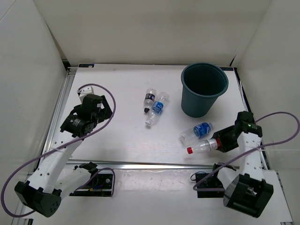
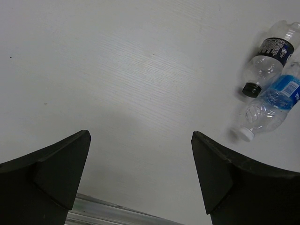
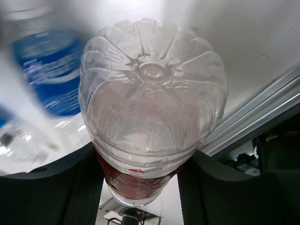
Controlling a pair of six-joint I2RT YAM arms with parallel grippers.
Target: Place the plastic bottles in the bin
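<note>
Right tool is clamped on the red-labelled bottle. The jaws sit across the label near the base end, and the red cap points away from the wrist. Left tool is wide open and holds nothing.

Risks from here, my read:
- The grip is at one end, so the long cap end can droop or pivot in the jaws on the lift.
- Thin clear plastic may crush and squirt out.
- The cap end could clip the bin rim on the way over if I carry it low.
- A blue-labelled bottle lies just beside the held one, between it and the bin. A swing could knock it rolling.

The held bottle is on the near side of the bin, apart from it. It's off the tabletop. The dark-labelled bottle and the second blue one lie touching, on the bin's left-arm side.
</note>
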